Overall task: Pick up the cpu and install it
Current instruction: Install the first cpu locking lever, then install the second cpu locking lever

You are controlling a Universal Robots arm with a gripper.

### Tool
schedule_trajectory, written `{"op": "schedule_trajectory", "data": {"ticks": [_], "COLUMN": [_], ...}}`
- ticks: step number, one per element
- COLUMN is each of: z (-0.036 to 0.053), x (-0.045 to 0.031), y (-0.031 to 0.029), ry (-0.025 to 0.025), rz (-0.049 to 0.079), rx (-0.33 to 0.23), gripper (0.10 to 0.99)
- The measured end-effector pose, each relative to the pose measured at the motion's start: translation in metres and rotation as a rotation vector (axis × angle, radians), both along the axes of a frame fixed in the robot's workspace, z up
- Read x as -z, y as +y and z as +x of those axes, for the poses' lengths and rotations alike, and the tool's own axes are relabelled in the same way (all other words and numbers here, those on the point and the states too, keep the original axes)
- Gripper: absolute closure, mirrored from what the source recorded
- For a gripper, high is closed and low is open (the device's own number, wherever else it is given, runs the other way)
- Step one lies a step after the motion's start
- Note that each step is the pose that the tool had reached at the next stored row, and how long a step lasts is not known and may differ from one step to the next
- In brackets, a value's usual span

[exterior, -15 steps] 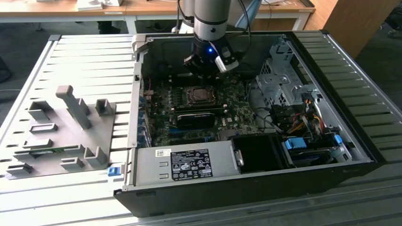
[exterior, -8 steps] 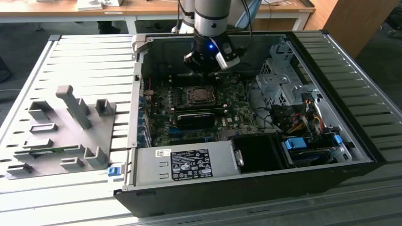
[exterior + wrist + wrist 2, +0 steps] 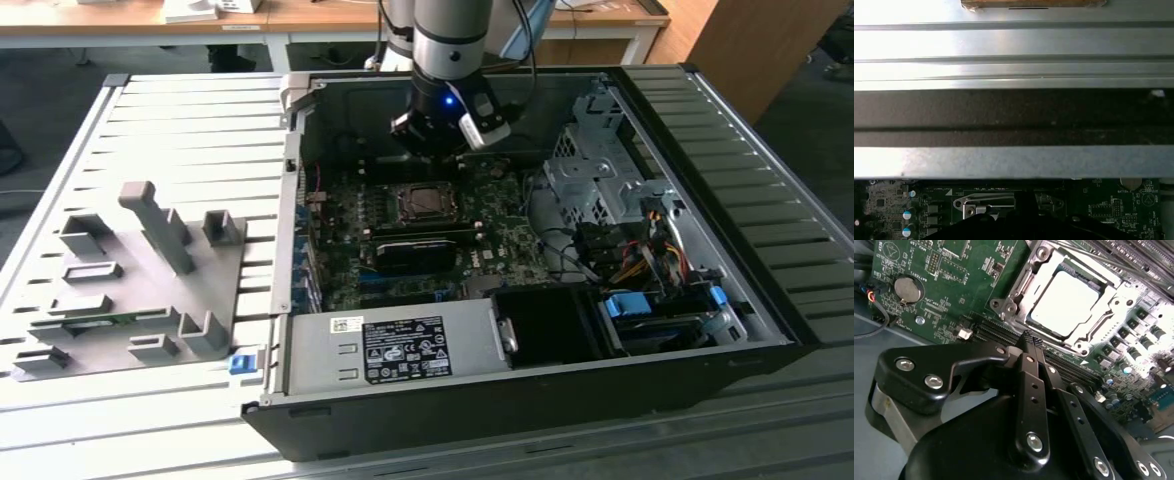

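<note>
The cpu [image 3: 1066,305] lies flat inside the metal-framed socket [image 3: 1021,277] on the green motherboard [image 3: 954,285], its silvery top facing up. In the exterior view the cpu [image 3: 426,203] sits in the middle of the board inside the open computer case. My gripper [image 3: 1028,341] hangs just above the board beside the socket, near the memory slots. Its black fingers [image 3: 1030,385] are pressed together with nothing between them. In the exterior view the gripper [image 3: 441,143] is over the far part of the case, behind the socket. The first wrist view has the socket's metal bracket [image 3: 985,205] below the case wall.
The case walls [image 3: 300,200] ring the board. A drive cage [image 3: 587,170] and bundled cables [image 3: 641,250] fill the exterior view's right, and the power supply [image 3: 400,350] lies at the front. A grey fixture rack [image 3: 134,280] stands on the slatted table. A coin battery [image 3: 908,289] sits on the board.
</note>
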State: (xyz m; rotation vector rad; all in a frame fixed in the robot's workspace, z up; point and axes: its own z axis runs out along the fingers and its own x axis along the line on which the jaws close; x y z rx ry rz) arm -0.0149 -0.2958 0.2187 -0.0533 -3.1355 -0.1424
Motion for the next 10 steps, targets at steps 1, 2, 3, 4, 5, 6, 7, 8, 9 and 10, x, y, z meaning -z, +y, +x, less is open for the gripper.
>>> {"op": "schedule_trajectory", "data": {"ticks": [1,2,3,4,5,6,7,8,9,10], "z": [0.0,0.0,0.0,0.0,0.0003,0.0005,0.0006,0.0007,0.0007,0.0007], "x": [0.0001,0.0001,0.0001,0.0001,0.0001,0.0001,0.0002,0.0002,0.0002,0.0002], "y": [-0.0005,-0.0008,-0.0011,-0.0015,-0.002,-0.0026,-0.003,-0.0035,-0.0041,-0.0046], "ry": [-0.0001,-0.0001,-0.0001,0.0,-0.0001,0.0,-0.0001,-0.0001,0.0,-0.0001], "rz": [0.0,0.0,0.0,0.0,0.0,0.0,0.0,0.0,0.0,0.0], "rx": [0.0,0.0,0.0,0.0,0.0,0.0,0.0,0.0,0.0,0.0], "gripper": [0.98,0.98,0.98,0.98,0.98,0.98,0.98,0.98,0.98,0.98]}}
